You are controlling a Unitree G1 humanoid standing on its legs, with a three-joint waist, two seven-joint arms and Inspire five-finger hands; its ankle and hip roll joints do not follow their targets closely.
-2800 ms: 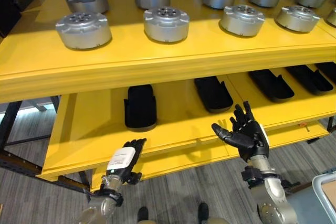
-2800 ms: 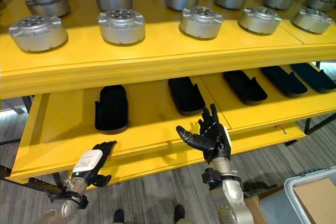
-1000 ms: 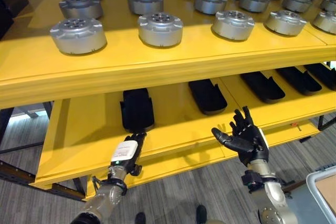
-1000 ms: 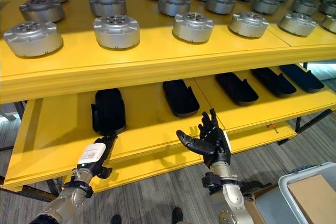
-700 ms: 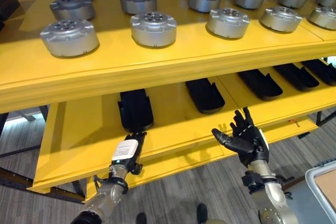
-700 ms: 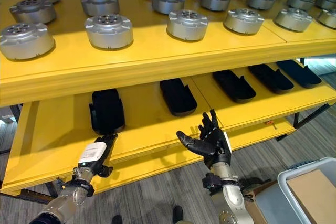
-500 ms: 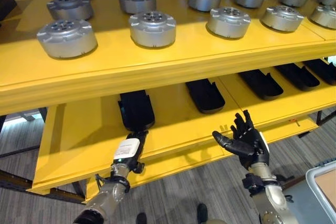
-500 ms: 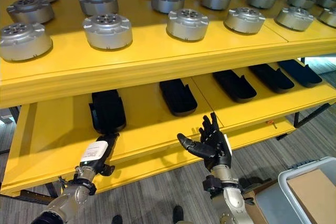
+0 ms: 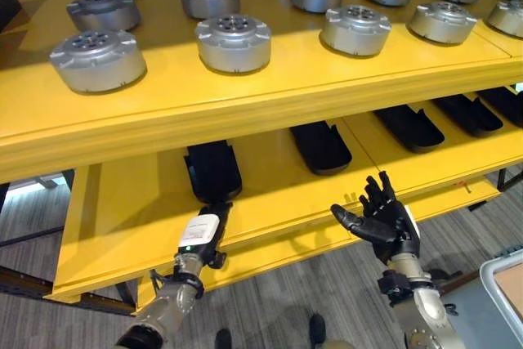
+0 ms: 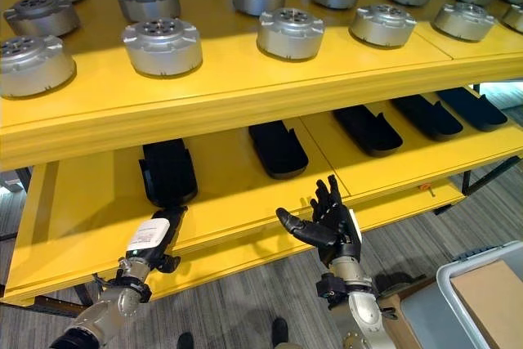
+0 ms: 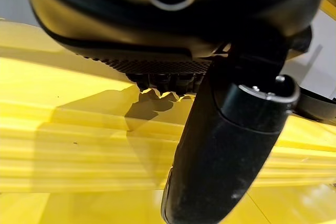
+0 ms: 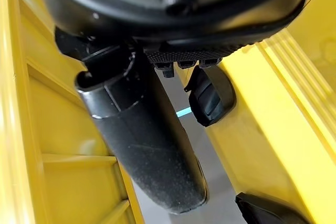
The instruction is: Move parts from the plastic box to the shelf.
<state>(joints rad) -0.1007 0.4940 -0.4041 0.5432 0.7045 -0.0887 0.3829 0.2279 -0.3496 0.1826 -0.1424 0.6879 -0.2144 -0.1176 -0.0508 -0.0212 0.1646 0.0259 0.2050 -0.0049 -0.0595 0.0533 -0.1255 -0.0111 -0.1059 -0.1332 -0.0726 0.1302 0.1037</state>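
My left hand [image 9: 198,234] reaches to the front lip of the yellow lower shelf [image 9: 122,210]. Its fingers are straight, their tips at the near end of a long black part [image 9: 212,169] lying there. My right hand [image 9: 388,222] hovers in front of the same shelf's edge, palm up, fingers spread, holding nothing. Its wrist view shows the thumb [image 12: 142,140] and another black part [image 12: 210,95] past it. The grey plastic box [image 10: 421,316] stands low at the right with a brown cardboard piece [image 10: 490,292] in it.
The upper shelf [image 9: 245,116] carries several round silver parts [image 9: 233,42] in rows. More black parts [image 9: 320,146] lie in a line along the lower shelf, with bare yellow board between them. Grey floor shows below the shelf.
Since the earliest frames my left hand has moved forward until its fingertips meet the black part's near end. The right hand has stayed in place. The camera has shifted slightly.
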